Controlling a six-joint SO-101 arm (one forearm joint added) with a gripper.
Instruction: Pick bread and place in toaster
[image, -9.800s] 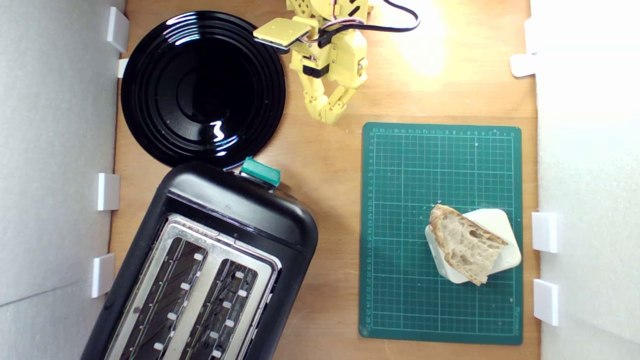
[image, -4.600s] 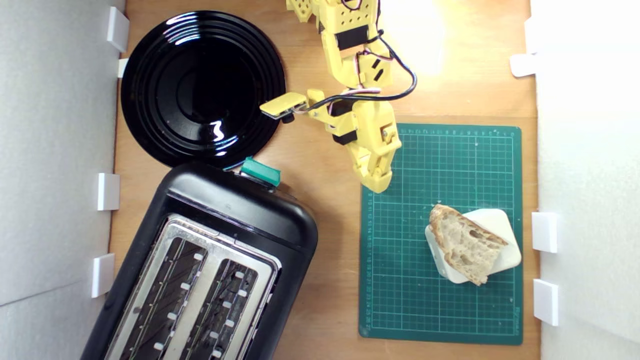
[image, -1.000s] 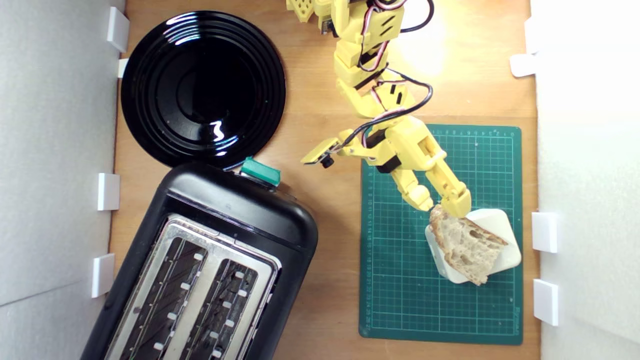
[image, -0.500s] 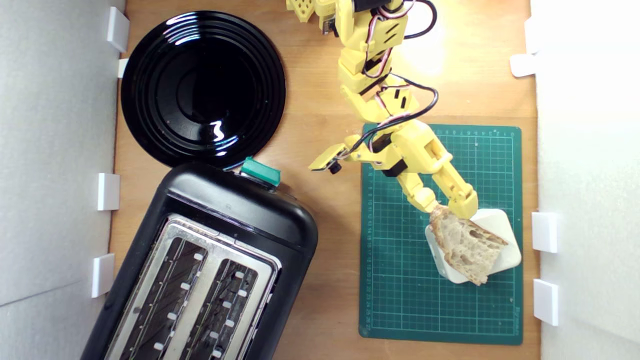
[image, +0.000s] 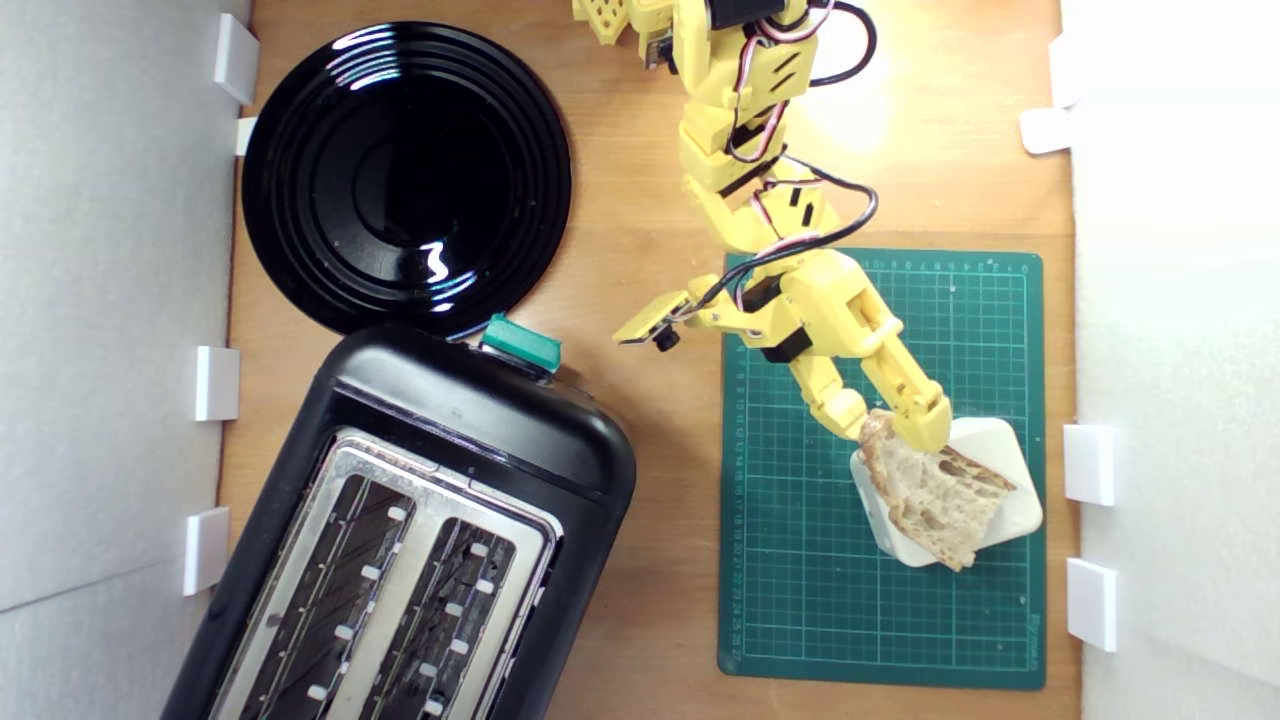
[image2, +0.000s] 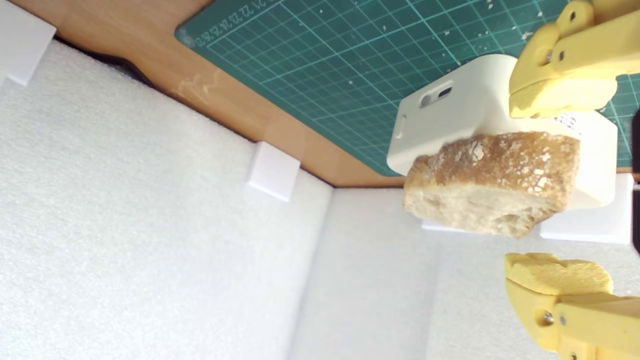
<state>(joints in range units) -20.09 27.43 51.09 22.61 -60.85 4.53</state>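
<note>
Grasp approach: pincer (image: 893, 428) spread at the crust end of the bread (image: 932, 490).

The bread lies on the white box (image: 1005, 470) on the green mat (image: 800, 560), well apart from the toaster (image: 420, 530). Nothing is gripped yet. Advance until both fingers straddle the crust, then close squarely to avoid tipping the slice off the box.

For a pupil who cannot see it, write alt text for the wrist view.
An open yellow pincer brackets the crusty end of a bread slice, not yet gripping it. The bread rests on a white rounded box on a green cutting mat; white foam walls fill the rest.
</note>
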